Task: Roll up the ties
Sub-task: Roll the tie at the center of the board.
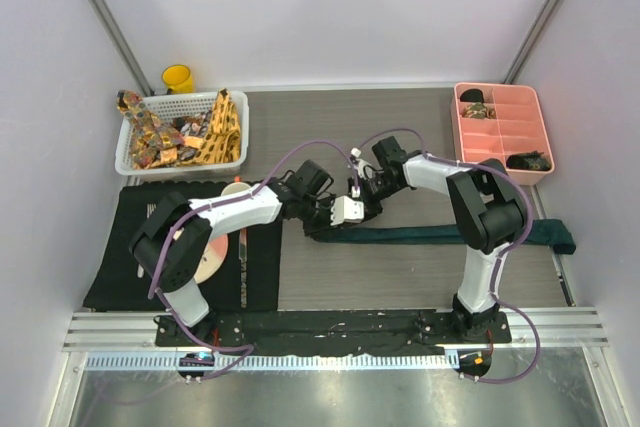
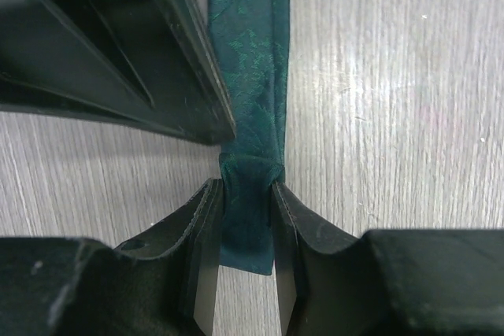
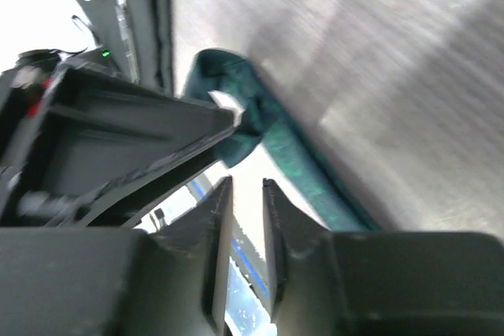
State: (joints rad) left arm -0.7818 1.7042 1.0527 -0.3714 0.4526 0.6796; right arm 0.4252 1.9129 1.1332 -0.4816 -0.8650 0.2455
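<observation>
1. At mid-table the teal tie (image 1: 450, 235) lies stretched flat across the wood; one end reaches the right edge, the narrow end sits under the two grippers; the patterned ties (image 1: 215, 132) lie heaped in the white basket (image 1: 128, 161) at the far left.
2. The left gripper (image 2: 246, 198) pinches the narrow end, where the cloth is turned over on itself in a small first fold; its jaws press on both edges of the fabric.
3. The right gripper (image 3: 246, 194) hangs just beside that fold; its jaws stand a little apart with nothing between them.
4. The roll looks only just begun; to do it well, keep the first turn tight and square to the tie's length; wind the pinched end along the strip; let the free gripper press the flat part down so it neither drags nor skews; a loose core would likely slump.
</observation>
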